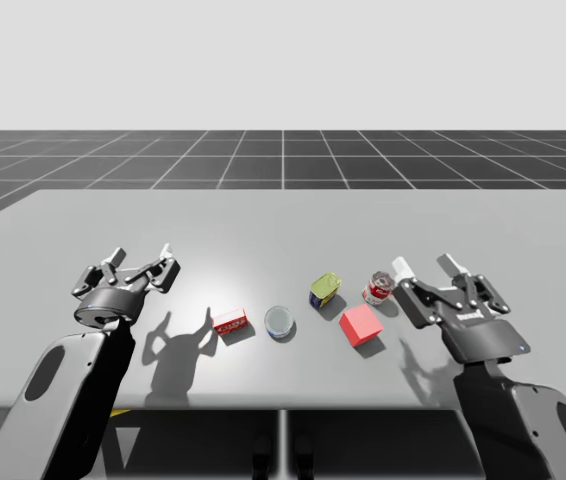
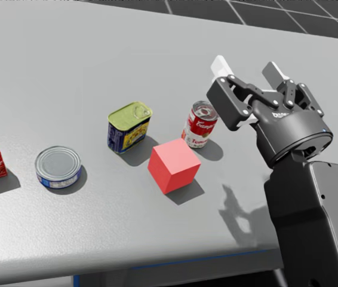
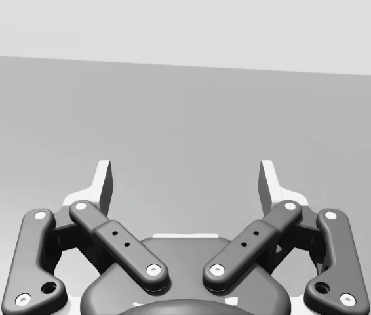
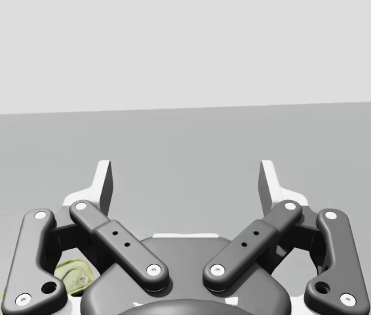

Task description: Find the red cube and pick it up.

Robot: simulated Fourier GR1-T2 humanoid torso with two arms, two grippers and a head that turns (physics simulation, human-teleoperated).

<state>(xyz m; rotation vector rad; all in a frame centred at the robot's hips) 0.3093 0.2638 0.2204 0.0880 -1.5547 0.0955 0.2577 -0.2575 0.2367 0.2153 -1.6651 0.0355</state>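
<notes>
Nearest to me in the high view, my two arms come up over the near edge of the grey table (image 1: 283, 215). The right gripper (image 1: 425, 266) hangs over the table at the right side. Its jaws are spread wide and there is nothing between them. The right wrist view shows the same wide gap, with the table top ahead of the fingers. The left gripper (image 1: 143, 256) is over the left side of the table. Its jaws are also wide apart and hold nothing.

The red cube (image 1: 360, 325) lies on the table a little right of the middle, and no finger touches it. Seen from the cube, the right gripper is at about 2 o'clock, near but apart. The left gripper is at about 10 o'clock, well apart.

At 9 o'clock from the cube lies a flat round tin (image 1: 280, 321). Further in the same direction is a small red box (image 1: 230, 322).

A little farther back, at 11 o'clock, stands a green tin (image 1: 325, 290) with a yellow-green lid and blue sides. In the right wrist view its lid shows low beside the gripper's base. At 1 o'clock a red and white can (image 1: 377, 288) stands upright, near the cube.

Beyond these things the table goes on to its far edge, and behind it is a dark grid floor (image 1: 283, 155).
</notes>
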